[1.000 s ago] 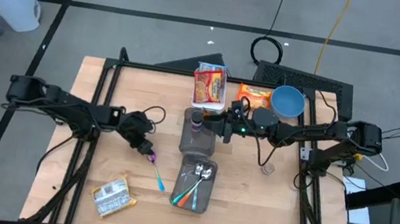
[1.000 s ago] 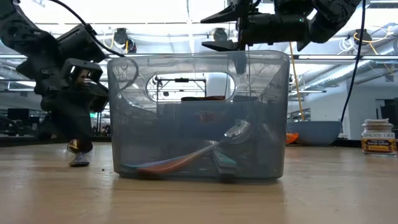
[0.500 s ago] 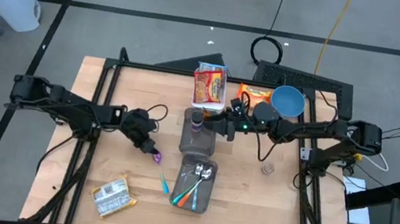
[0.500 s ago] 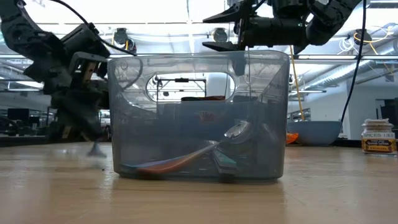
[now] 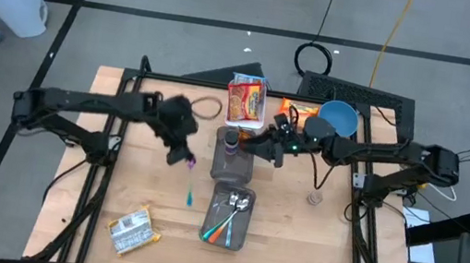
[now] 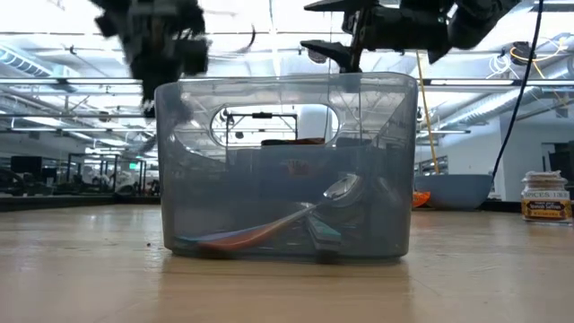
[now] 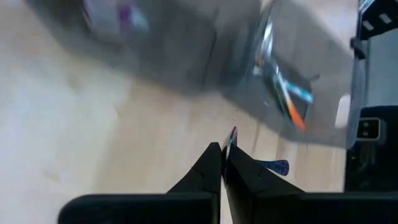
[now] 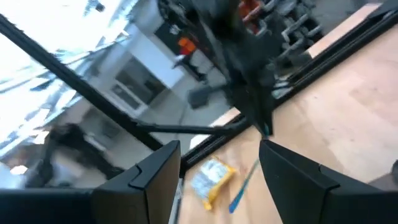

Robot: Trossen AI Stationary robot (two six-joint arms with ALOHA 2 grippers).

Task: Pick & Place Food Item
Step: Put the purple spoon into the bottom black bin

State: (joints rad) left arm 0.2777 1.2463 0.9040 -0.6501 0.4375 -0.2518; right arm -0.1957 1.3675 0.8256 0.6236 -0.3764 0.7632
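Observation:
A spoon with a purplish bowl (image 5: 190, 162) and a blue handle end (image 5: 189, 198) hangs from my left gripper (image 5: 184, 150), which is shut on it above the table, left of the grey bin (image 5: 238, 235). The bin holds several utensils (image 5: 224, 216). In the low view my left gripper (image 6: 166, 49) is blurred, above the bin's top. My right gripper (image 5: 256, 144) is open and empty over the grey container with a dark-capped bottle in it, behind the bin. It also shows in the low view (image 6: 345, 31). My left gripper pinches the spoon's purplish bowl end (image 7: 232, 135) between its two shut fingers, coming from above. The spoon hangs below the fingers with its blue end (image 7: 277, 166) down, clear of the table.
A noodle packet (image 5: 246, 99), an orange snack pack (image 5: 299, 110) and a blue bowl (image 5: 338, 119) lie at the table's far edge. A yellow packet (image 5: 129, 230) lies near the front left. A small cup (image 5: 314, 197) stands right of the bin.
My left gripper has risen from table height to above the bin's top and gone toward the far edge and a little right. The spoon, which lay on the table with its blue end near, is lifted clear and hangs from the gripper.

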